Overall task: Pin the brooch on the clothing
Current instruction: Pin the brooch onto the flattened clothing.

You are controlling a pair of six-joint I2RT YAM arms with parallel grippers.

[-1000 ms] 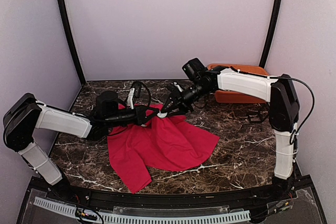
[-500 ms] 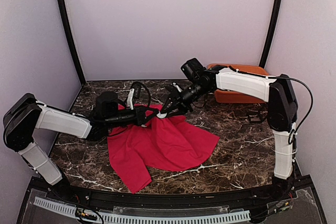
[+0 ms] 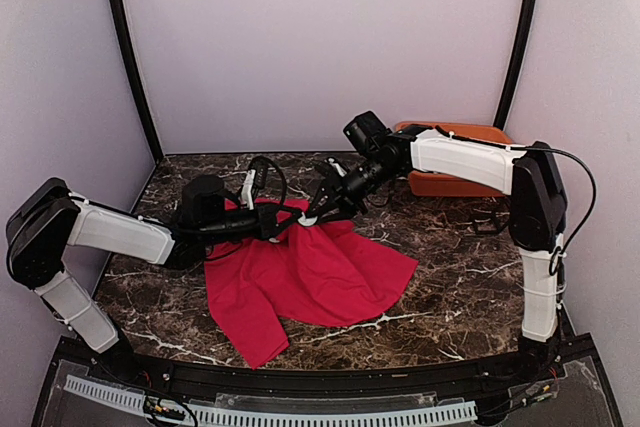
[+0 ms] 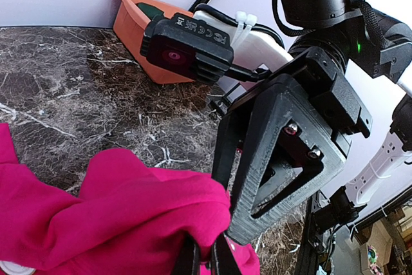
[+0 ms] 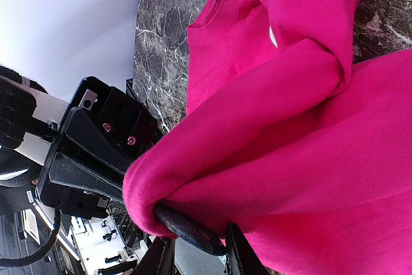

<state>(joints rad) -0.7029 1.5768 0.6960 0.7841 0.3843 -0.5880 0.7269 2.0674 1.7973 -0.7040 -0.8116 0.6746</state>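
One red T-shirt (image 3: 310,277) is lying on one marble tabletop (image 3: 450,287). Two end effectors are touching it, the left end effector (image 4: 206,257) and the right end effector (image 5: 196,257). One dark brooch (image 5: 190,230) is showing, and one orange bin (image 3: 455,185) is sitting at two o'clock.

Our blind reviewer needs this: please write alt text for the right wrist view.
A raised fold of the red T-shirt fills the view, and the right gripper at the bottom edge holds a dark flat brooch against it. The black left gripper reaches into the same fold, over the dark marble table.
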